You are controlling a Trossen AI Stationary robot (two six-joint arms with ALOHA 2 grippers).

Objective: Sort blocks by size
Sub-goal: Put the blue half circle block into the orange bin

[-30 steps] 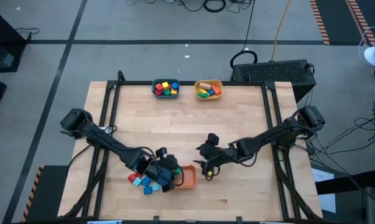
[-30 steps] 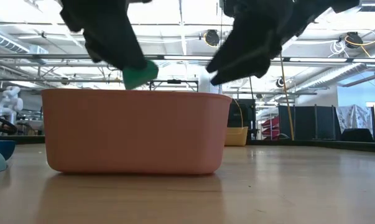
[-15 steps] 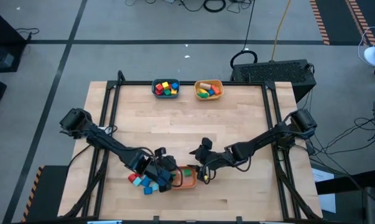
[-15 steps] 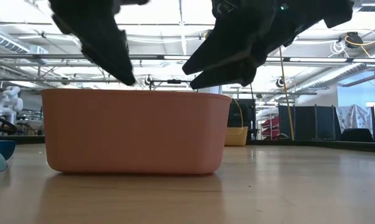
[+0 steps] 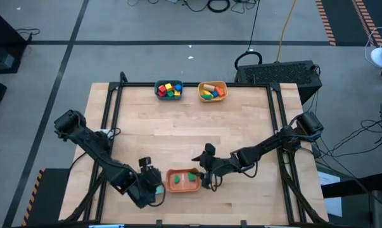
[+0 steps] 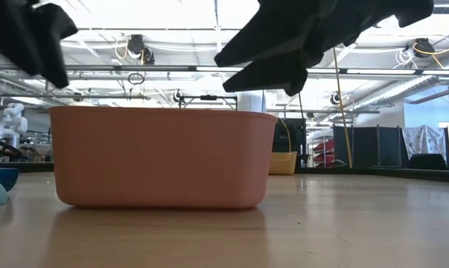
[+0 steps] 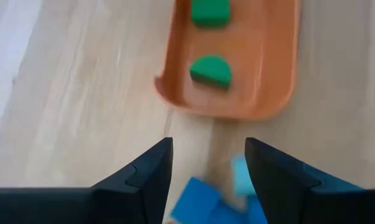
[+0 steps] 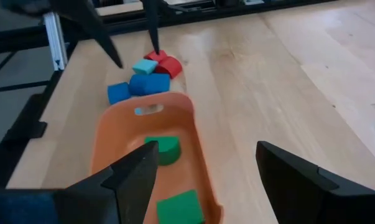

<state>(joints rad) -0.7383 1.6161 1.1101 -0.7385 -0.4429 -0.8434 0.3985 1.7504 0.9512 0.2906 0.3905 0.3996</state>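
An orange bowl [image 5: 182, 180] stands near the table's front edge with two green blocks [image 7: 211, 71] [image 7: 210, 11] lying in it. My left gripper [image 5: 156, 183] [image 7: 209, 146] is open and empty, just left of the bowl, over a loose group of blue [image 8: 119, 92], light blue [image 8: 143, 66] and red blocks [image 8: 165, 62] lying on the table. My right gripper [image 5: 206, 177] [image 8: 207, 148] is open and empty above the bowl's right end [image 8: 193, 186], its fingers over either side of it, clear of the rim in the low view [image 6: 269, 59].
A teal bowl [image 5: 168, 90] and a yellow bowl [image 5: 211, 91], each holding several blocks, stand at the table's far edge. Bare wood lies between them and the orange bowl. Black frame rails run along the table's left and right sides.
My left gripper has let go of a green block over the orange bowl, and it now lies in the bowl. That gripper has then drawn back toward the table's left and near edge, off the bowl. My right gripper has shifted a little left and toward the near edge at the bowl's right end.
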